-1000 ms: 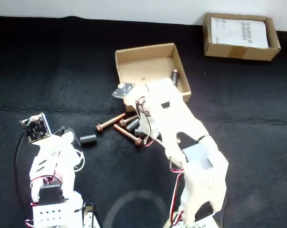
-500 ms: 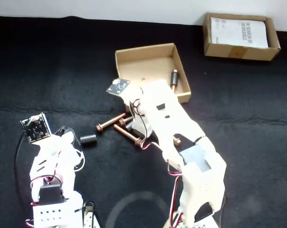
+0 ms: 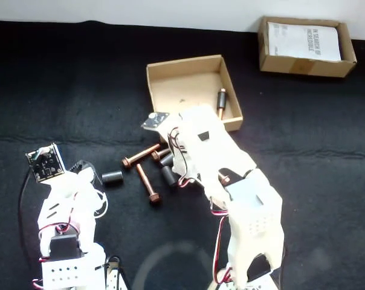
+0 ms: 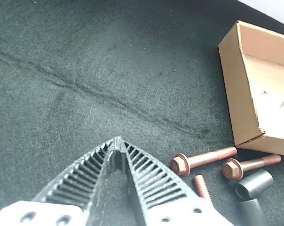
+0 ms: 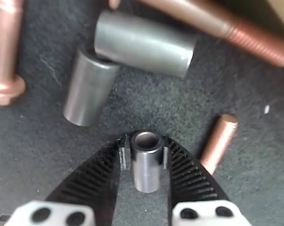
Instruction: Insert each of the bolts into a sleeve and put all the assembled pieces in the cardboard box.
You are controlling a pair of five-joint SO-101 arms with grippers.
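Note:
My right gripper (image 5: 143, 146) is shut on a small grey sleeve (image 5: 144, 162) that lies on its side between its fingers, just above the black mat. Two more sleeves (image 5: 144, 43) (image 5: 88, 87) and copper bolts (image 5: 217, 23) (image 5: 3, 47) lie close beyond it. From above, the right arm (image 3: 213, 151) covers the pile beside the cardboard box (image 3: 170, 72). One assembled piece (image 3: 221, 99) lies in that box. A bolt (image 3: 147, 182) lies apart from the pile, and a lone sleeve (image 3: 112, 177) sits to its left. My left gripper (image 4: 117, 141) is shut and empty, short of the bolts (image 4: 203, 159).
A second cardboard box (image 3: 273, 60) with a printed sheet in it stands at the back right. The black mat has free room on its left side and along the front. A white wall edge runs along the back.
The right arm's wrist swung left, then back down over the pile. One bolt was knocked out of the pile and now lies farther left and nearer the front. The left arm kept still.

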